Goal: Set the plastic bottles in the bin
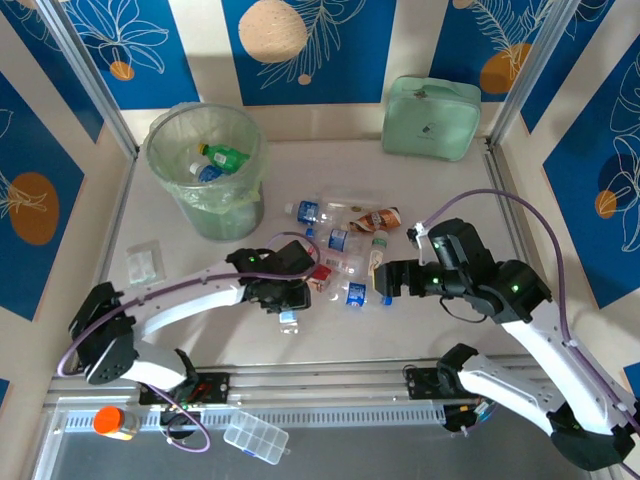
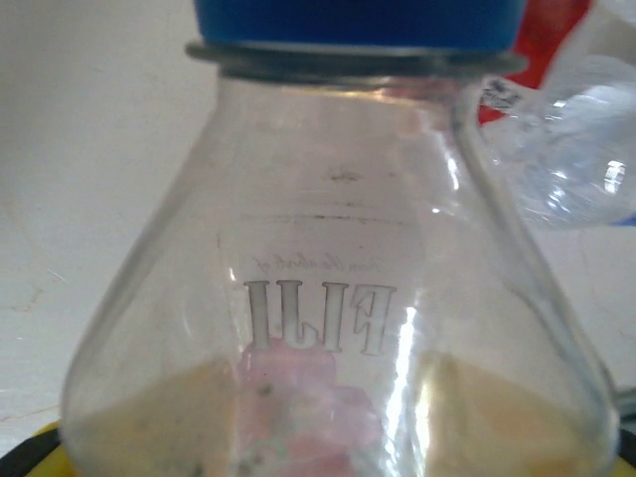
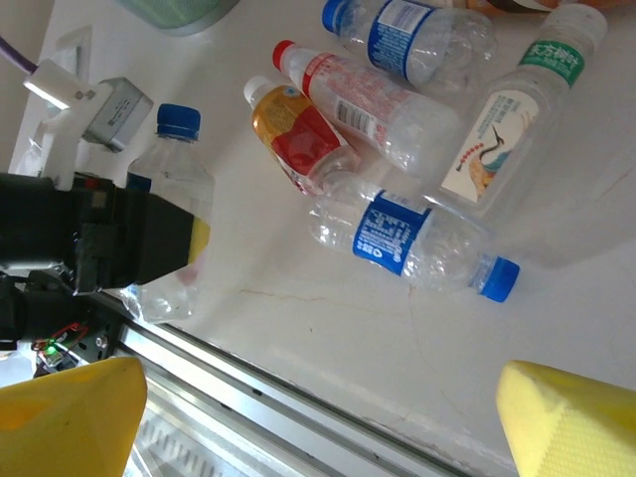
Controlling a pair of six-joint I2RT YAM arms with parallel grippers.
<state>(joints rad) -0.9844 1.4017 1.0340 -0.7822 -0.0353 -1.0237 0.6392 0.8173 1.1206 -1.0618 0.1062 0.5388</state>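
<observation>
My left gripper is shut on a clear bottle with a blue cap, near the table's front edge. In the right wrist view its black finger and yellow pad press the side of this bottle, which is held above the table. Several more plastic bottles lie in a loose pile at mid-table, among them a blue-labelled one and a red-labelled one. My right gripper hangs open just right of the pile with nothing between its yellow pads. The bin stands at the far left with bottles inside.
A mint-green zippered case stands at the back right. A small clear packet lies behind the left arm. An orange-capped jar and a clear compartment box sit below the front rail.
</observation>
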